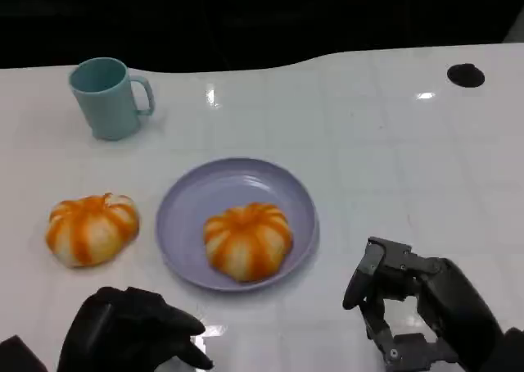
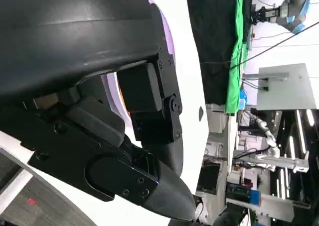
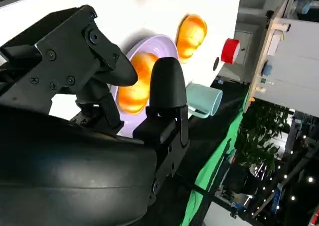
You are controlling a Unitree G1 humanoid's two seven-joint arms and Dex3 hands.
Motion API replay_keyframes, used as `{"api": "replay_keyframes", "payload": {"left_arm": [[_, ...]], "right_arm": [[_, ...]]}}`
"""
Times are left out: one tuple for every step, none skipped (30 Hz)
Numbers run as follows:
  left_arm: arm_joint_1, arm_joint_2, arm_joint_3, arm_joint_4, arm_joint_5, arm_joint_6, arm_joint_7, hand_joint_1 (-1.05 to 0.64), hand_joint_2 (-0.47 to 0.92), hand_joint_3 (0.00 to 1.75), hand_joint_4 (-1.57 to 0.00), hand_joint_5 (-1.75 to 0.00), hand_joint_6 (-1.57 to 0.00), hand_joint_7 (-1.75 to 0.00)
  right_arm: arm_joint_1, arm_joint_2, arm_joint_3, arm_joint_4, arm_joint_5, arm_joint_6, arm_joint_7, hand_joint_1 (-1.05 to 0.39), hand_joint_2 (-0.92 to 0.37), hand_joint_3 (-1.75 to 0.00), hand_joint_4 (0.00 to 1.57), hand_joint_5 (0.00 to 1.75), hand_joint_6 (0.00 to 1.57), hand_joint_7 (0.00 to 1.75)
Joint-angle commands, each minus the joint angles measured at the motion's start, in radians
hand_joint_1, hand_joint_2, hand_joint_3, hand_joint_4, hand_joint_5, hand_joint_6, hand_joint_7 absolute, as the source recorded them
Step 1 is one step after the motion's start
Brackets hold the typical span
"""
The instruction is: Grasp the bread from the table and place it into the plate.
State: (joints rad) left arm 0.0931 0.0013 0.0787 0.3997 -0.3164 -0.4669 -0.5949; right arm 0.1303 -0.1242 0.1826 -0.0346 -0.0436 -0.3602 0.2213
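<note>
One orange-and-white striped bread (image 1: 247, 239) lies inside the lilac plate (image 1: 176, 216) at the table's middle. A second, similar bread (image 1: 90, 229) sits on the bare table just left of the plate. My left hand (image 1: 135, 331) hovers low at the front edge, below that second bread, and holds nothing. My right hand (image 1: 409, 302) is to the right of the plate with its fingers nearly closed and empty. The right wrist view looks past the right hand (image 3: 99, 111) to the plate (image 3: 162, 47), the bread on it (image 3: 134, 86) and the other bread (image 3: 192, 34).
A teal cup (image 1: 110, 97) stands at the back left, its handle to the right; it also appears beyond the plate as the cup (image 3: 204, 100). A small black round hole (image 1: 465, 74) marks the table's far right. The table's far edge runs along a dark backdrop.
</note>
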Motion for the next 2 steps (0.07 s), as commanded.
{"api": "replay_keyframes", "payload": {"left_arm": [[0.009, 0.014, 0.003, -0.007, 0.009, -0.007, 0.009, -1.05, 0.81, 0.00, -1.57, -0.33, -1.57, -0.07], [0.009, 0.014, 0.003, -0.008, 0.008, -0.005, 0.009, -1.05, 0.81, 0.00, -1.57, -0.33, -1.57, -0.07]], "right_arm": [[0.002, -0.008, -0.010, -0.005, 0.010, -0.006, 0.008, -0.05, -0.42, -1.34, 0.84, 1.75, 0.66, 1.56], [0.003, -0.008, -0.011, -0.006, 0.010, -0.007, 0.009, -0.05, -0.42, -1.34, 0.84, 1.75, 0.66, 1.56]]}}
